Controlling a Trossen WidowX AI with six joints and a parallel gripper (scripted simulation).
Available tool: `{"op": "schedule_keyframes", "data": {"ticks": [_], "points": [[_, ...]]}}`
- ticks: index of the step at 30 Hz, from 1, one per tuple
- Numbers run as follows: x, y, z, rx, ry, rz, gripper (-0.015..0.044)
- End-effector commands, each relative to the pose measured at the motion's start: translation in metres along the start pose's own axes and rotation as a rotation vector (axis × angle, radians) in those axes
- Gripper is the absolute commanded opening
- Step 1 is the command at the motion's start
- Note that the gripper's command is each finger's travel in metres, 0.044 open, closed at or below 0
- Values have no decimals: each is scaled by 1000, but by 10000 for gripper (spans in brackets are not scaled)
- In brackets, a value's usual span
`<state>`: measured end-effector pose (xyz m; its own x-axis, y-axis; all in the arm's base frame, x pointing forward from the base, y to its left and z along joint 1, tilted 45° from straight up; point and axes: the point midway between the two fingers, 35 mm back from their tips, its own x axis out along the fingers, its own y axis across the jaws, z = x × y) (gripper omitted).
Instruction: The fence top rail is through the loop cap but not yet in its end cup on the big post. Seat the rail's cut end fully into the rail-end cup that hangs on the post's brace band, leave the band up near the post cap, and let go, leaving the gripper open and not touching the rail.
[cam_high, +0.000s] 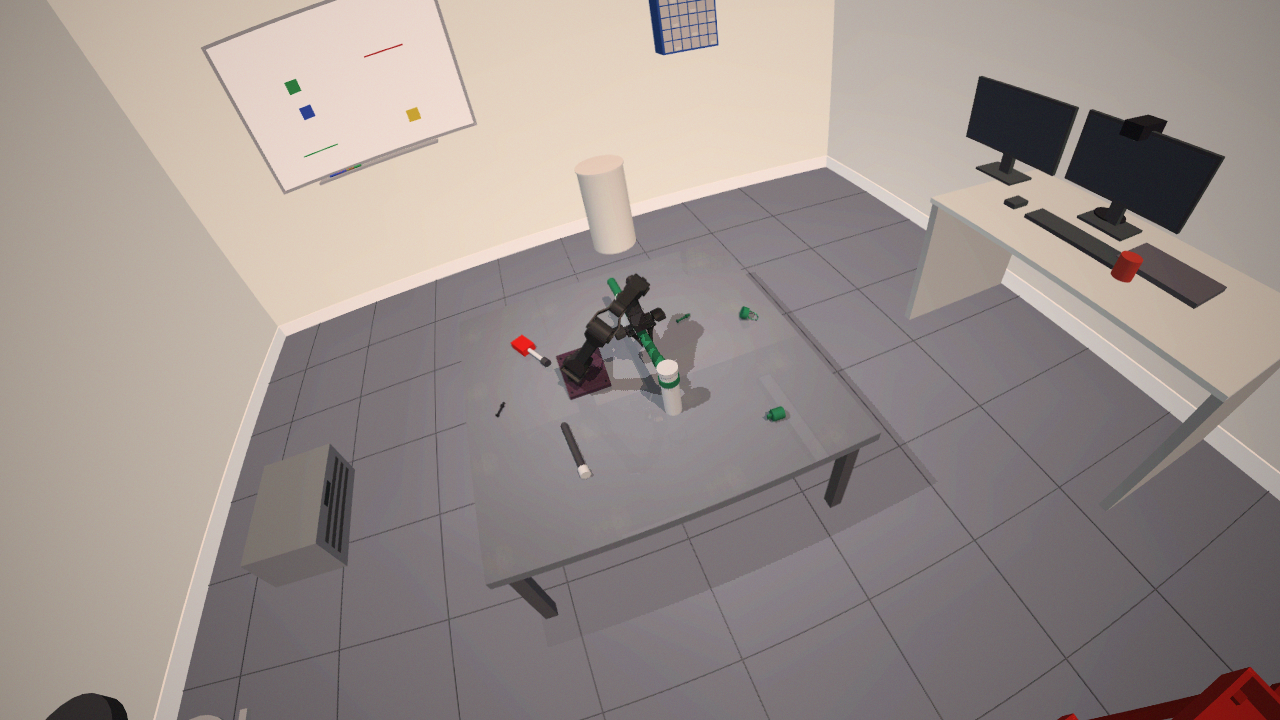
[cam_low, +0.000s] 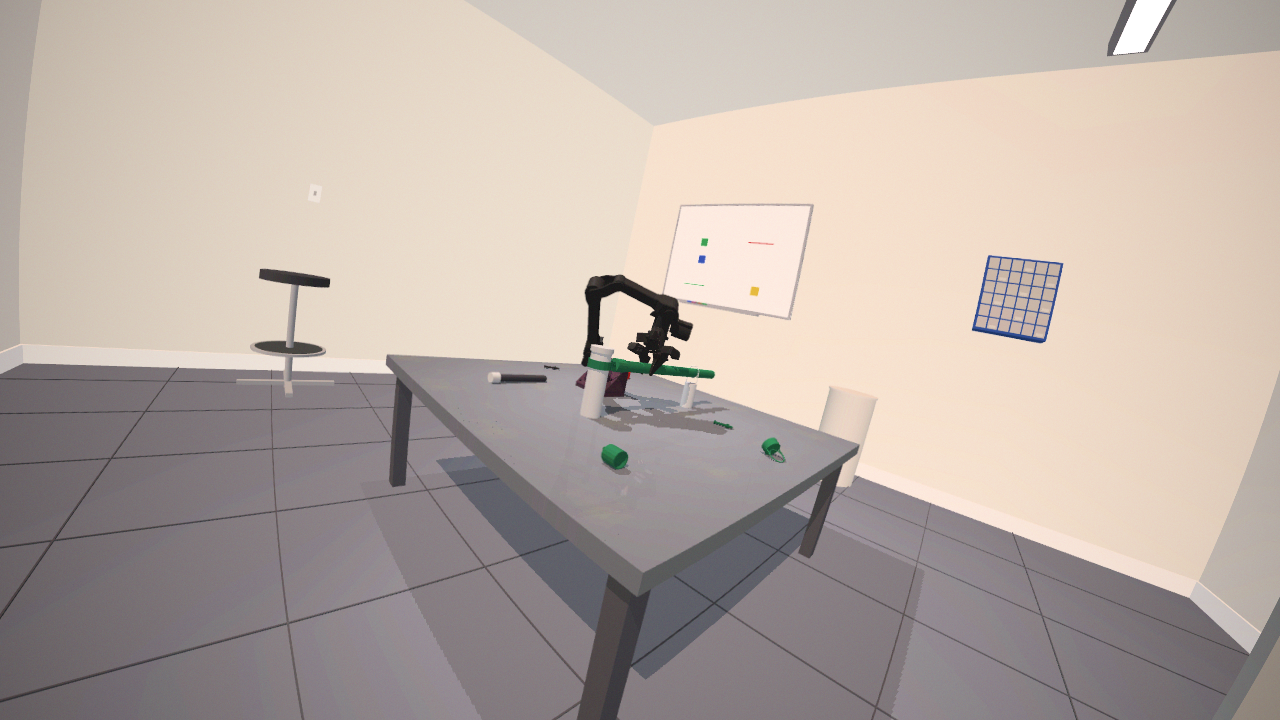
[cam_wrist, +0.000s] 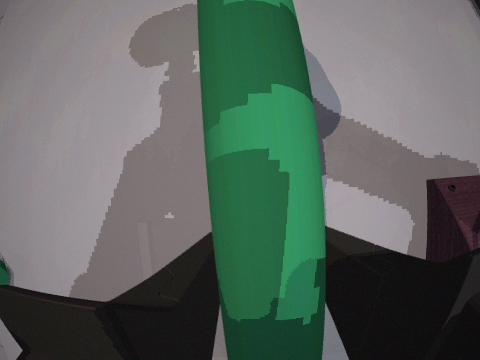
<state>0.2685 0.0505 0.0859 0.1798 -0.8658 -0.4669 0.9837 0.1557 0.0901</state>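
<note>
The green top rail (cam_high: 652, 345) (cam_low: 696, 372) (cam_wrist: 260, 125) lies about level above the table. My gripper (cam_high: 640, 332) (cam_low: 656, 366) (cam_wrist: 263, 238) is shut on the rail partway along it, one finger on each side. The big white post (cam_high: 672, 401) (cam_low: 592, 395) stands upright, with the green brace band (cam_high: 669, 384) (cam_low: 598, 364) up near its white cap. The rail's near end meets the band side at the rail-end cup; how deep it sits cannot be told. The far part passes over the small white post (cam_low: 687, 395), where the loop cap is barely visible.
A green cap (cam_high: 776, 413) (cam_low: 614, 456), a looped green fitting (cam_high: 746, 313) (cam_low: 771, 445) and a green bolt (cam_high: 682, 317) (cam_low: 722, 424) lie on the table. A dark rod (cam_high: 572, 445) (cam_low: 523, 377) and a red-headed tool (cam_high: 523, 344) lie nearer the arm's maroon base (cam_wrist: 450, 215).
</note>
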Motion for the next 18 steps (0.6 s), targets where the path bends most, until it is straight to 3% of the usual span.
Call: {"op": "schedule_keyframes", "data": {"ticks": [1,18], "points": [[-1,2,6,0,-6,8,0],[-1,4,14,0,-7,8,0]]}}
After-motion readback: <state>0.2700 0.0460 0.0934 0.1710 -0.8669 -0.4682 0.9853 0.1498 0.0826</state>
